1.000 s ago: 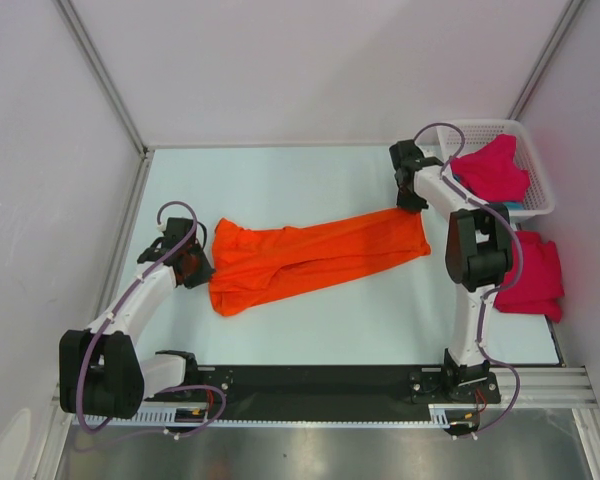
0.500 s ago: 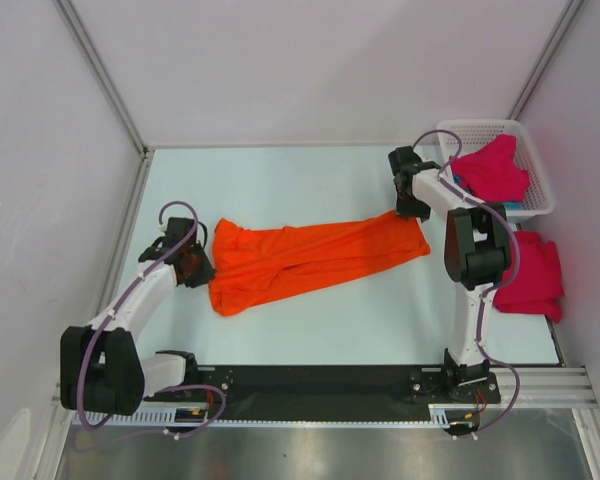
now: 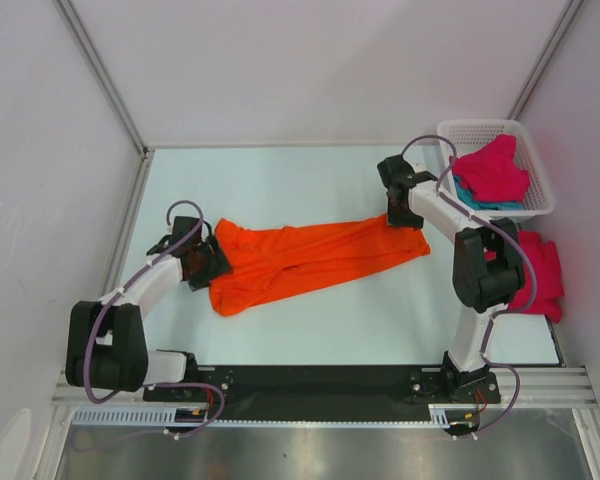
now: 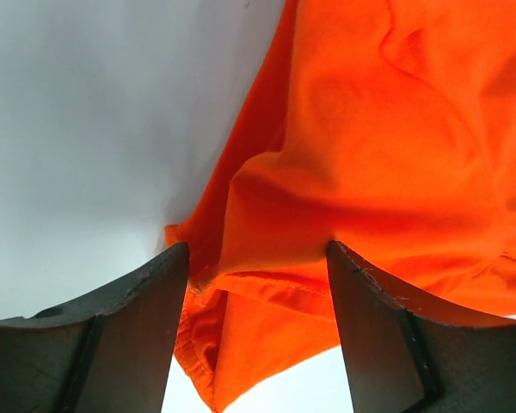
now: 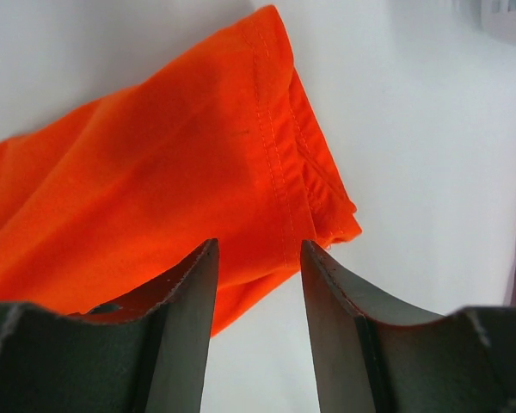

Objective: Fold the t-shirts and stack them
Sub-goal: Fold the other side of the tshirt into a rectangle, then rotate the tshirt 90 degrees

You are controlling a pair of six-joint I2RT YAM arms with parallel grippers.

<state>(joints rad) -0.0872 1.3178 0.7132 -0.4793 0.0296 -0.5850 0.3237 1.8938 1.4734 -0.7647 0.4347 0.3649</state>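
A bright orange t-shirt lies stretched out lengthwise across the middle of the table. My left gripper is at its left end, jaws open, with bunched orange cloth lying between and beyond the fingers. My right gripper is at the shirt's right end, open over the hemmed corner. A magenta-red t-shirt sits in the basket on top of a teal one. Another magenta-red t-shirt lies on the table at the right.
The white mesh basket stands in the back right corner. White walls enclose the pale table on three sides, with metal posts at the back corners. The black rail holding both arm bases runs along the near edge.
Both grippers have gone from shut to open and let go of the orange shirt's ends. The left gripper moved right onto the cloth, the right one shifted left. The shirt stays stretched out.
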